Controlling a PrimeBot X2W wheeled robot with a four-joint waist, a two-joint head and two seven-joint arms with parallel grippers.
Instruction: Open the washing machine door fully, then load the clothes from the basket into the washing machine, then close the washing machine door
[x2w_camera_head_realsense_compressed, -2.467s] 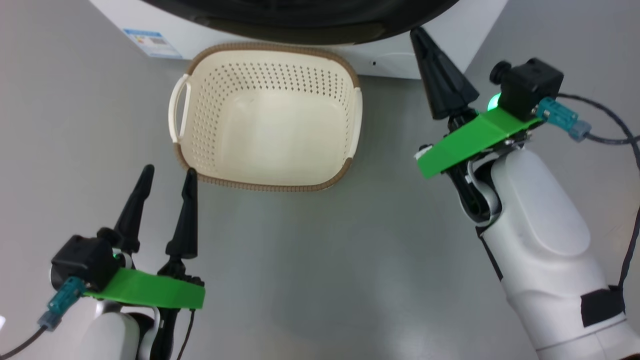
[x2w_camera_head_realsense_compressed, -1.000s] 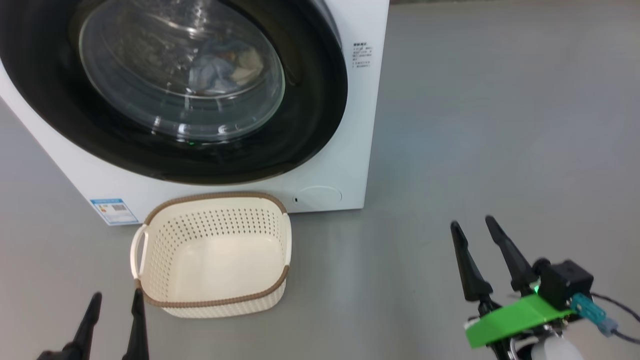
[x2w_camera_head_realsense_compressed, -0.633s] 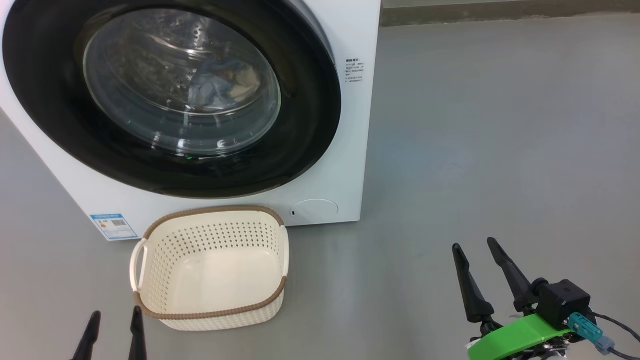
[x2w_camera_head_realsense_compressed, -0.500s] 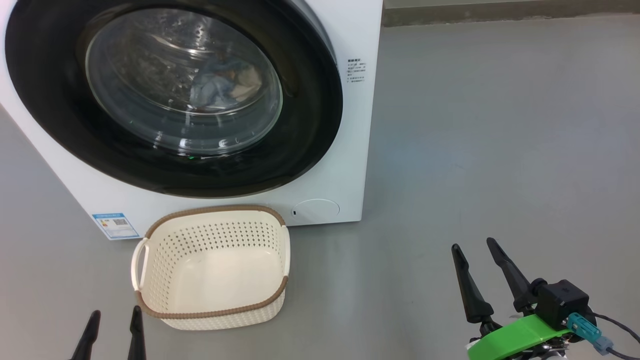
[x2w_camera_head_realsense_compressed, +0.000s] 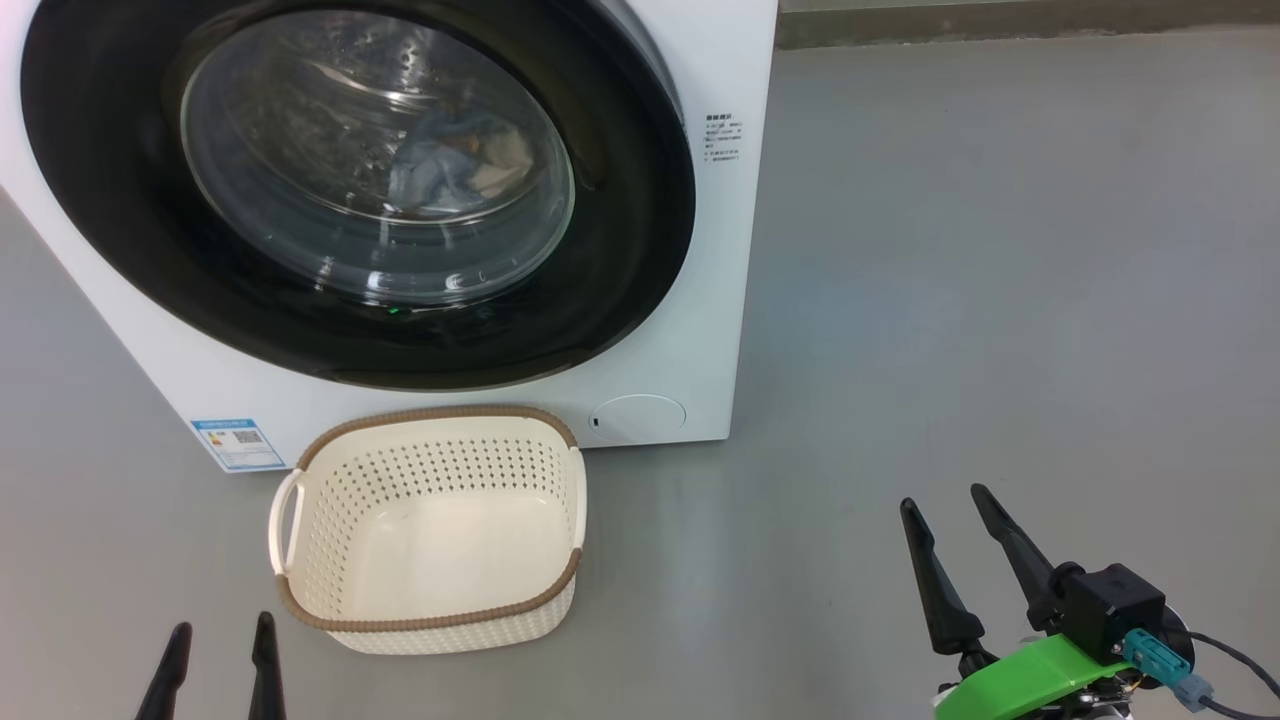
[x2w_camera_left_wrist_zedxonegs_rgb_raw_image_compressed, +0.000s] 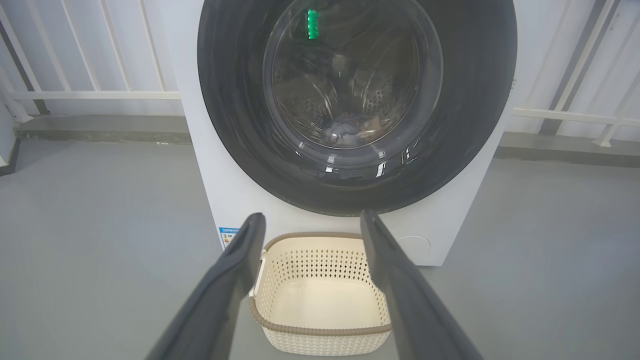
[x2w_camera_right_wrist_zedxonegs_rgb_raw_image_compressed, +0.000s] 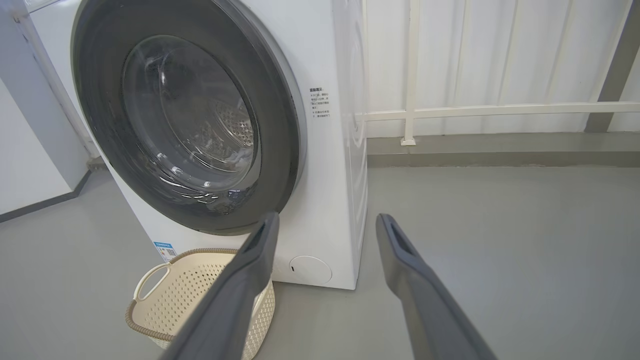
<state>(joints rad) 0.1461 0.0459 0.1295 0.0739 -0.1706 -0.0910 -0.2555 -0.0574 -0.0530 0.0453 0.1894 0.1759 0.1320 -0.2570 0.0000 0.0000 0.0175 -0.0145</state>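
Grey floor (x2w_camera_head_realsense_compressed: 950, 250) stretches ahead of both tools. The left gripper (x2w_camera_head_realsense_compressed: 222, 625) and right gripper (x2w_camera_head_realsense_compressed: 942, 497) stand wide and empty. Just ahead of the left one sits the basket (x2w_camera_head_realsense_compressed: 430, 625), empty. Beyond it is the washing machine (x2w_camera_head_realsense_compressed: 720, 250), its door (x2w_camera_head_realsense_compressed: 640, 200) shut with the clothes (x2w_camera_head_realsense_compressed: 450, 170) inside. The task looks finished. The clothes are a blur, whether the door has fully caught cannot be judged, and the left gripper's body is cut off.
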